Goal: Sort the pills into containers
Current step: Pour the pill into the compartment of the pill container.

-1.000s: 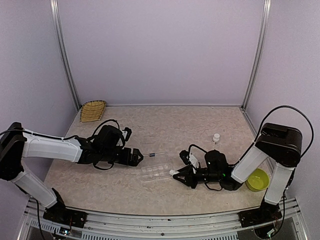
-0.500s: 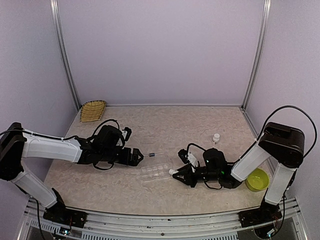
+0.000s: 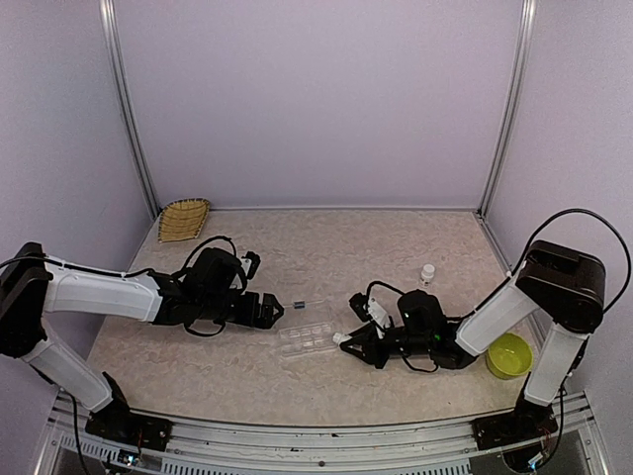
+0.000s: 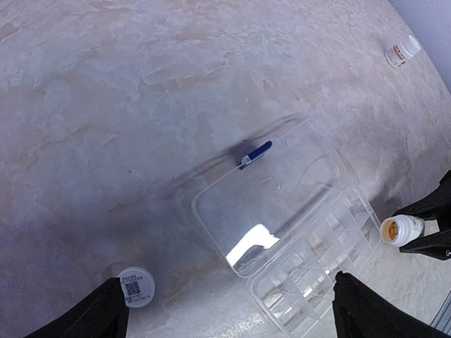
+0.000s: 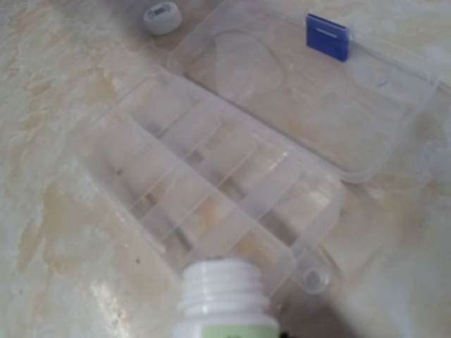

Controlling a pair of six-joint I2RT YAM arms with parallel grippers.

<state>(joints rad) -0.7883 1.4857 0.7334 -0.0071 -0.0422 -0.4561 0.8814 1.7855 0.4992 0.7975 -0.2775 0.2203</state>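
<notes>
Right claw [image 3: 347, 342], clear flat plastic organizer box [image 5: 151, 151] just ahead, clenched on a small white round bottle [image 5: 225, 289].
Pouring seems in hand; next the mouth must tip over one cell [image 5: 218, 225]. Only the left wrist view shows orange pills [image 4: 390, 229] inside the mouth; the right wrist view shows cells that look empty.

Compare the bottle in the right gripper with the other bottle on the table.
The held bottle is uncapped, showing orange-yellow contents; the table bottle is capped. The held bottle is tipped sideways toward the organizer box; the table bottle stands upright, alone. Both are small, white.
</notes>
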